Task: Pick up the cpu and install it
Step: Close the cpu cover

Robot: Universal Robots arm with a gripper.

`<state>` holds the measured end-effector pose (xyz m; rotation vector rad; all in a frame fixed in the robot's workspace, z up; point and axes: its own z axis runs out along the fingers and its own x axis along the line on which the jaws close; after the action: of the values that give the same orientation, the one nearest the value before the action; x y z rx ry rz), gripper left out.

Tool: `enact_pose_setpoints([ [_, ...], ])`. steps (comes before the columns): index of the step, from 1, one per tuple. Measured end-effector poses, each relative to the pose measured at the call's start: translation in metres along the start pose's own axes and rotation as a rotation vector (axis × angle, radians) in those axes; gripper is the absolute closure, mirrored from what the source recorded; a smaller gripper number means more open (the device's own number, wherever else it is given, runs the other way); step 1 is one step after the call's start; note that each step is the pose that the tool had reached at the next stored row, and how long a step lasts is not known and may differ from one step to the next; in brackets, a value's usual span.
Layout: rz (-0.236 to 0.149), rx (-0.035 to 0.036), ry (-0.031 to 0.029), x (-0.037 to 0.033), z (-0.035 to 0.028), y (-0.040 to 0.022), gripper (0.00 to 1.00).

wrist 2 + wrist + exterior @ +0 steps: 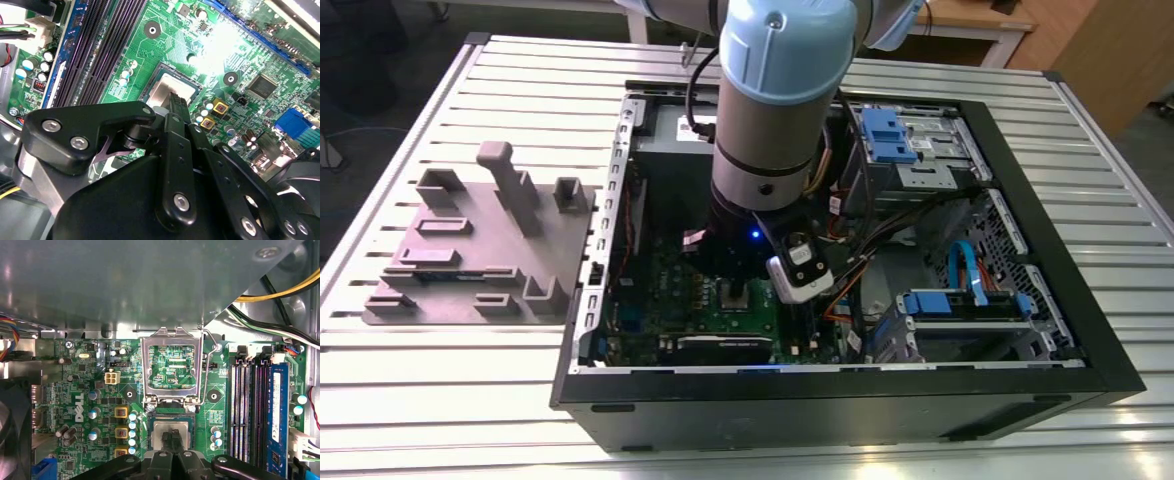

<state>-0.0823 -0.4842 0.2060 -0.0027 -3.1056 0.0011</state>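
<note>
The cpu (159, 432) (162, 92), a small silver square, lies flat in the dark socket on the green motherboard (670, 300). The socket's metal load frame (172, 365) stands hinged open beside it. My gripper (172, 439) (177, 105) (736, 290) is down inside the open computer case (854, 390), directly over the cpu. Its two black fingertips are together on the middle of the chip's top. I cannot tell whether they press on it.
Black memory slots (250, 405) (100, 50) run beside the socket. Loose cables (280, 305) and blue drive bays (907, 135) fill the case's far side. A grey fixture plate (480, 250) sits on the slatted table at the exterior view's left.
</note>
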Motion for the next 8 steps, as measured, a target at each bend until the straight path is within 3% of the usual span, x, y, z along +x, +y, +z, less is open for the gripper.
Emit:
enact_pose_setpoints([
  [4,0.0,0.0005,0.0002,0.0001,-0.0018,-0.0001,0.89],
  [8,0.0,0.0001,0.0,0.0004,-0.0099,0.0,0.89],
])
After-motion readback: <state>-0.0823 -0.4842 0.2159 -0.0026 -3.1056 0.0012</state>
